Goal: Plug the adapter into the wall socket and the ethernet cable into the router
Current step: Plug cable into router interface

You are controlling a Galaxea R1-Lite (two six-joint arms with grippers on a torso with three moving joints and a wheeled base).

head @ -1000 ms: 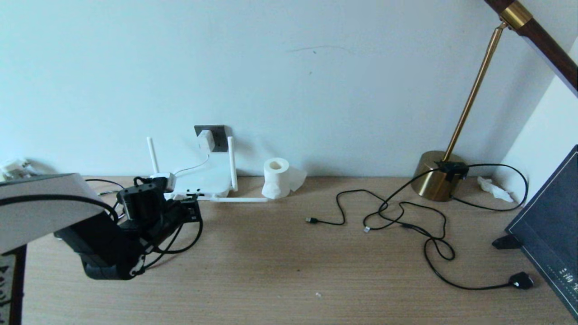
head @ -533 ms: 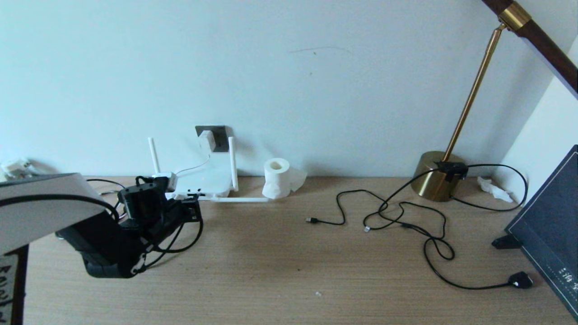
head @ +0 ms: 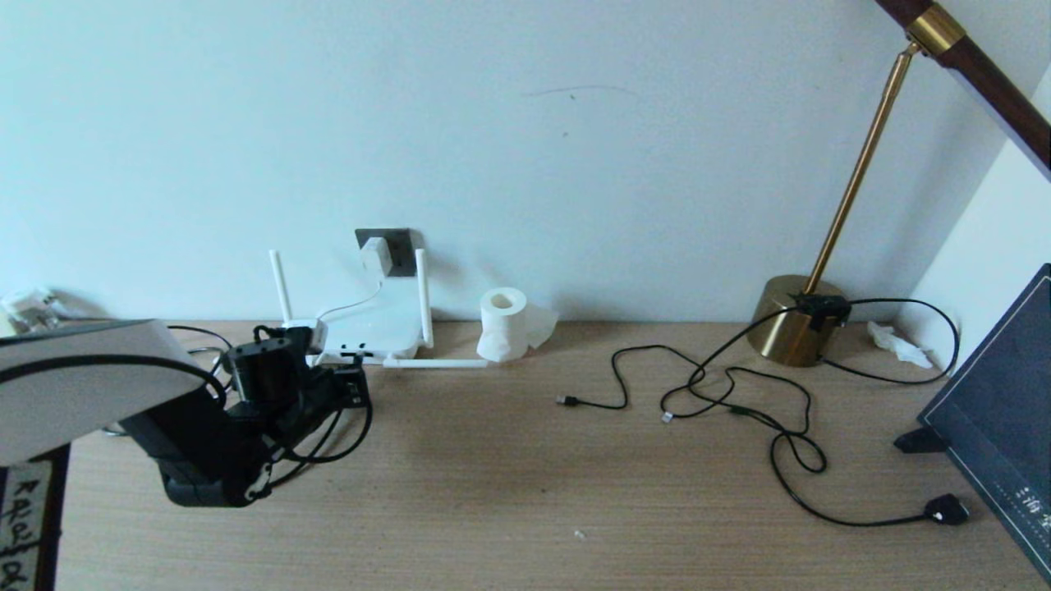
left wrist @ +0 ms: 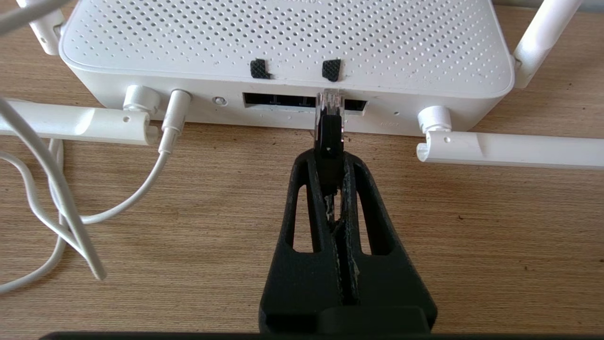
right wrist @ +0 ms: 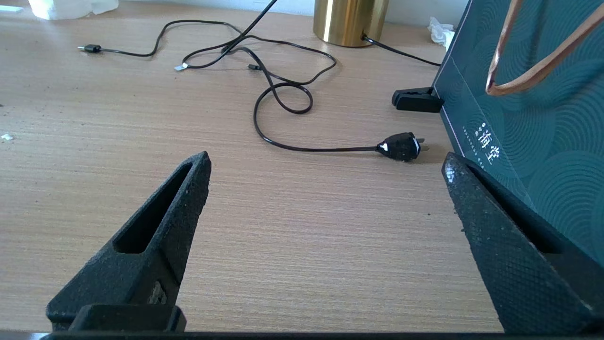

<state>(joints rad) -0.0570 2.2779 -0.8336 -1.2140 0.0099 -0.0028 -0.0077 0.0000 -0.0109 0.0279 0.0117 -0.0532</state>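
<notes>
Nearest, left gripper (left wrist: 329,158) clamped on the ethernet cable (left wrist: 329,137), its clear plug tip right at the router (left wrist: 283,42) port row; seated or only touching, impossible to tell. Cable's run behind the fingers hidden in the left wrist view. Compared with a second ago, nudged slightly to the right in the head view. Left arm reaching low across the desk (head: 525,492), gripper tilted down, pointing at the router's front. Right gripper (right wrist: 325,179) parked over bare desk, fingers wide apart, holding nothing. Farther back, adapter (head: 376,255) sitting in the wall socket (head: 394,246).
</notes>
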